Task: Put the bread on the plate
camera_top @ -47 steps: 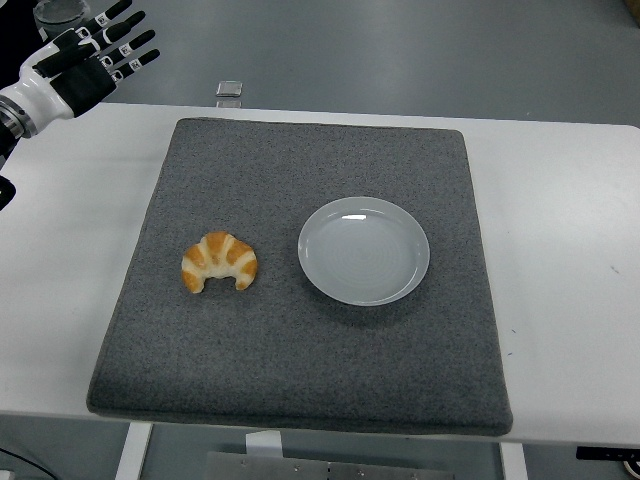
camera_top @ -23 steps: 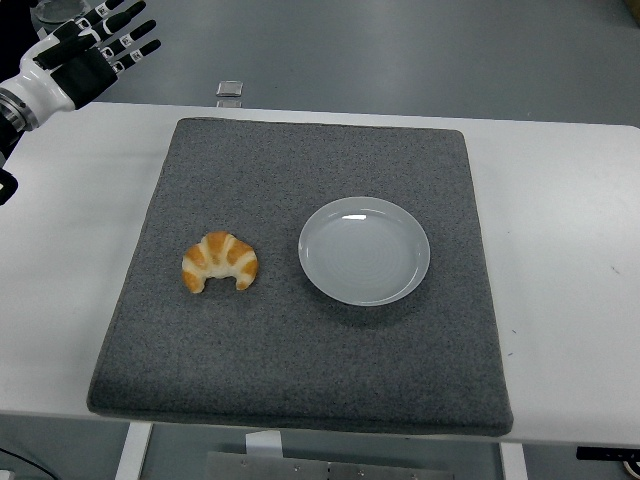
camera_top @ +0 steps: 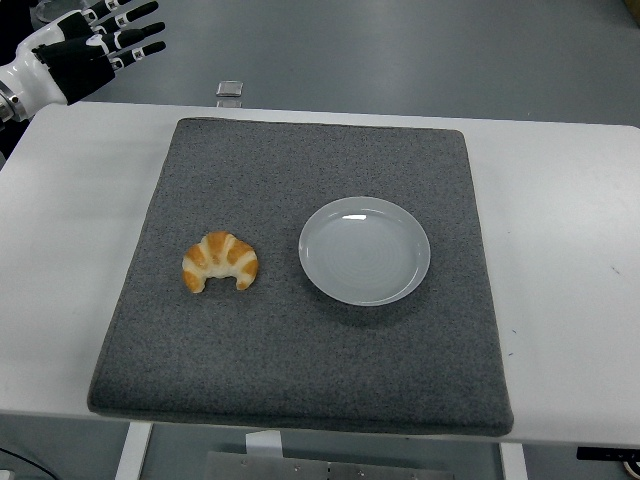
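Bread [camera_top: 220, 261] lies on grey mat [camera_top: 300, 330] just left of empty plate [camera_top: 364, 250], well apart from left hand [camera_top: 85, 50], fingers spread, holding nothing, at far-left corner.

Even overhead light flooding scene; plate [camera_top: 364, 250] showing small glare near far rim; soft shadows falling under objects; focus holding sharp.

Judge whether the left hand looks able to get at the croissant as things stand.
Probably yes. The left hand hovers open above the table's far left corner, and the croissant lies alone on the grey mat, apart from the plate, with nothing between them.
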